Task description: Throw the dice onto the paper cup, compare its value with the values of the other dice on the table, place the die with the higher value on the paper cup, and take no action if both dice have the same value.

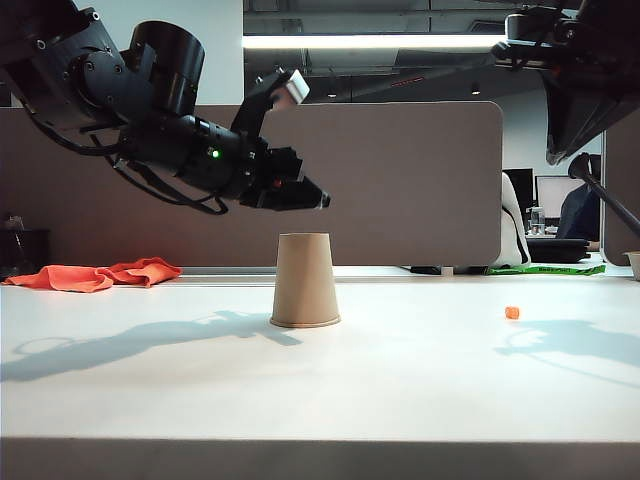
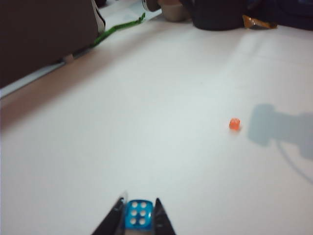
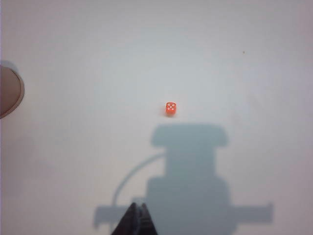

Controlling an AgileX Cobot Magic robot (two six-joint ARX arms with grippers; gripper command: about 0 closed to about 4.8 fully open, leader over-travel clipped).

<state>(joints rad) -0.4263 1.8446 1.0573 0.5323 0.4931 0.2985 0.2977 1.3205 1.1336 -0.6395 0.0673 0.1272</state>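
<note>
Up above the table (image 1: 420,380), the blue die (image 2: 138,214) sits pinched between the two fingers of the left claw (image 2: 137,218), its six-pip face turned toward the wrist camera. That left claw (image 1: 318,200) hangs in the air just over the flat top of the upside-down paper cup (image 1: 305,281), not touching it. Well to the right of the cup lies the orange die (image 1: 512,313), alone on the white surface, its upper face showing five pips in the right wrist view (image 3: 170,108). Over that die, raised and apart from it, the right claw (image 3: 136,218) has its fingers pressed together, empty. An orange cloth (image 1: 95,274) lies at the far left.
</note>
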